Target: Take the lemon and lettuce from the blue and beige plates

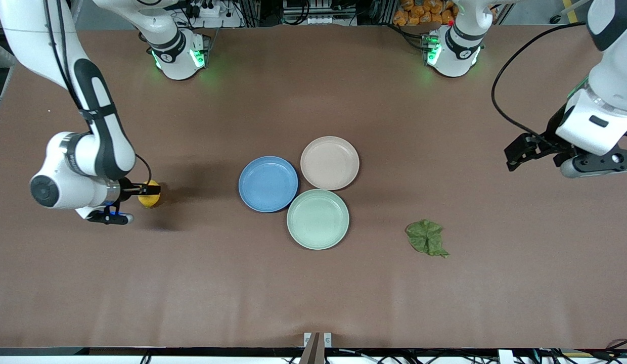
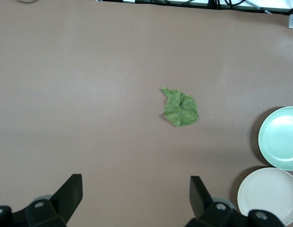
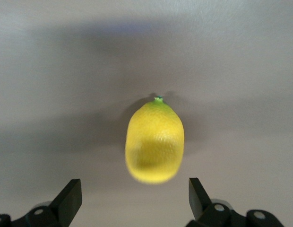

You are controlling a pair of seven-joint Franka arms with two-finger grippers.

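Observation:
The yellow lemon (image 1: 148, 201) lies on the bare table toward the right arm's end, off the plates. My right gripper (image 1: 151, 191) is low, right at it, and open. In the right wrist view the lemon (image 3: 154, 141) lies just ahead of the open gripper (image 3: 135, 198), not touching it. The green lettuce (image 1: 427, 237) lies flat on the table toward the left arm's end. My left gripper (image 1: 516, 153) hangs open and empty above the table there; its wrist view shows the lettuce (image 2: 180, 108) well ahead of the open gripper (image 2: 136, 198). The blue plate (image 1: 268, 183) and beige plate (image 1: 329, 163) are empty.
A pale mint-green plate (image 1: 318, 219), also empty, touches the blue and beige plates at the table's middle, nearer the front camera. It and the beige plate (image 2: 269, 195) show at the edge of the left wrist view.

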